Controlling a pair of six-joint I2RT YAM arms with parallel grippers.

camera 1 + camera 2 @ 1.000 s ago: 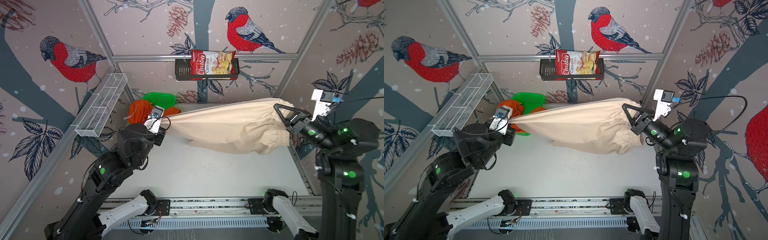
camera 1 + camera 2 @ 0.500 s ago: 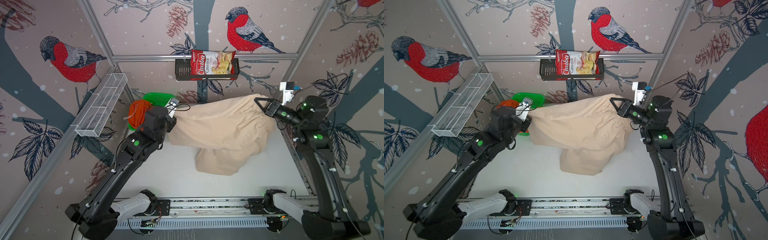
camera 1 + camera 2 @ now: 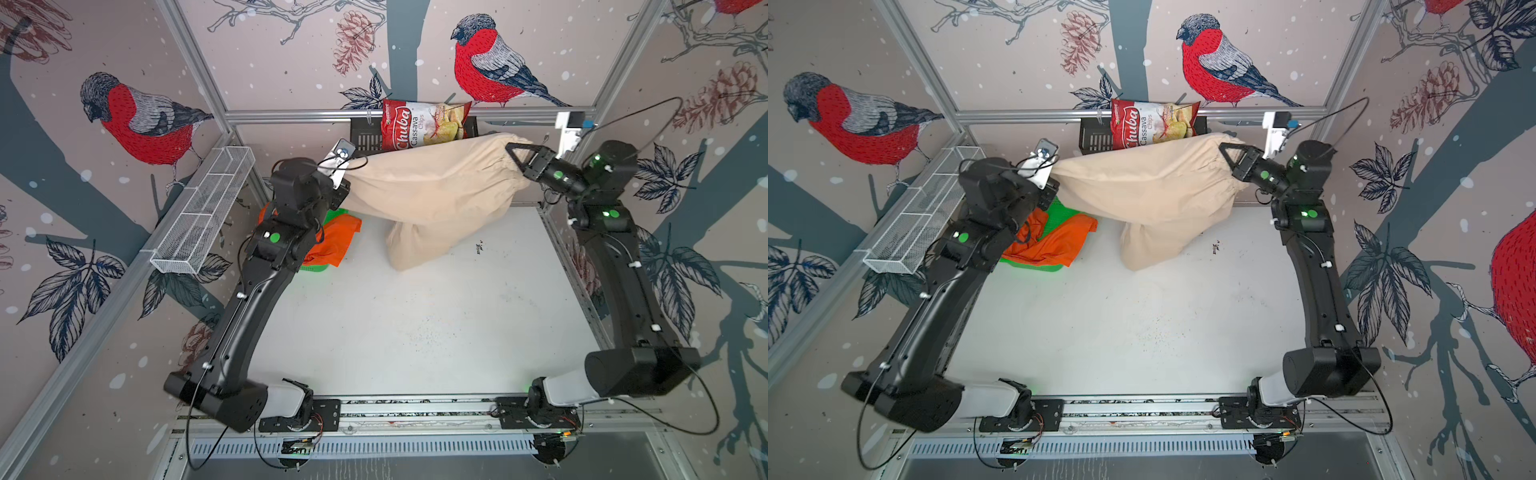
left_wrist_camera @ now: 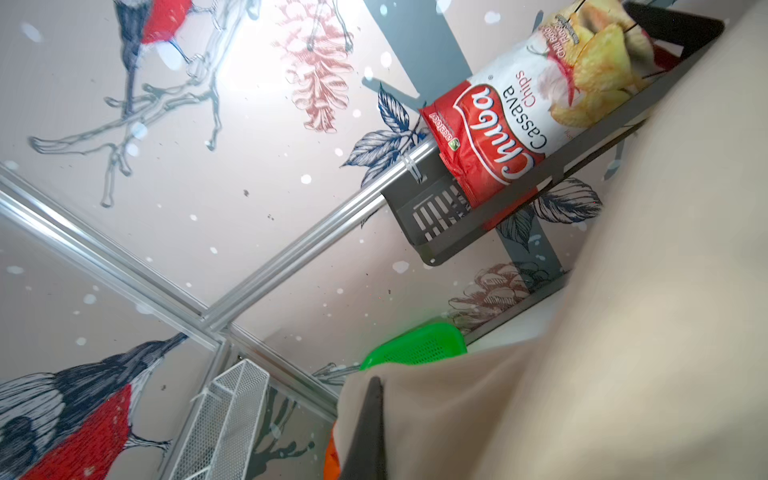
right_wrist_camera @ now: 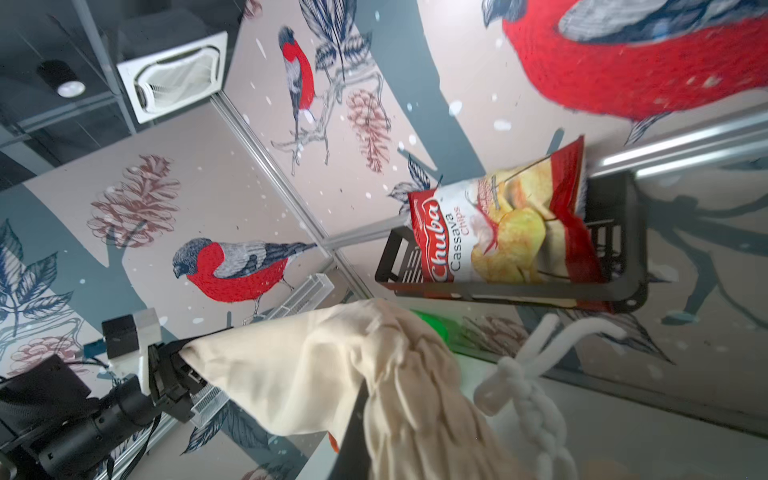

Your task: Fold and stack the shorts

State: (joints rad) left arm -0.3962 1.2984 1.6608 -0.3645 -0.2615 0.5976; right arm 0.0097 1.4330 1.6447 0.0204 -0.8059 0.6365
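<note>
A second ago my arms were tucked low, with the beige shorts (image 3: 432, 187) pulled into one long band across the middle of the frame. Since then both arms have stretched way out toward the top. My left gripper (image 3: 344, 192) climbed from left of centre to higher up. My right gripper (image 3: 514, 158) went from the right edge to the upper right, by the lower right corner of the chips bag (image 3: 419, 126), which the cloth now overlaps. Half a second back the shorts sagged in a big fold well below mid-frame; now one leg hangs and ends higher up. More of the orange shorts (image 3: 336, 239) shows too.
</note>
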